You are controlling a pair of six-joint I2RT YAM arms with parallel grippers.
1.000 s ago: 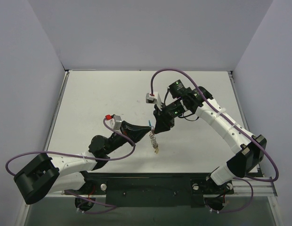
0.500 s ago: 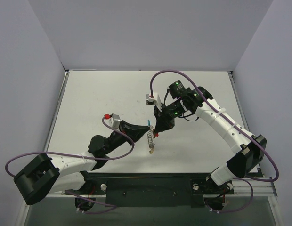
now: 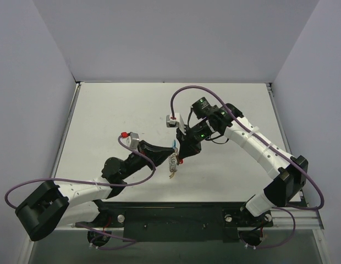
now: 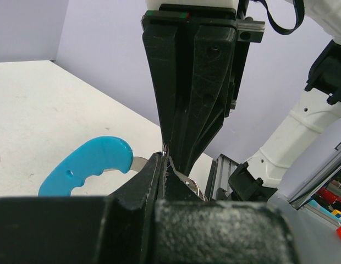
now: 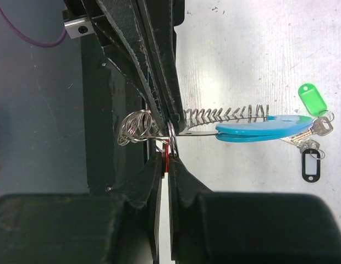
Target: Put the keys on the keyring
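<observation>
You have the left gripper [image 4: 161, 165] pinched tight on the keyring [image 5: 138, 127], steadying it so its wire lies just ahead of the right gripper [image 5: 165, 165]. That gripper is clamped on the red key [image 5: 166, 147], tip against the ring, apparently for threading.

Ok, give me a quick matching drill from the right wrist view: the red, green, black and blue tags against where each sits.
1 red tag
2 green tag
3 black tag
4 blue tag

a below the blue tag's tip
b pinched in the right gripper
c above the blue tag's tip
d lying along the keyring

Pairs: 1-b; 2-c; 3-a; 4-d
</observation>
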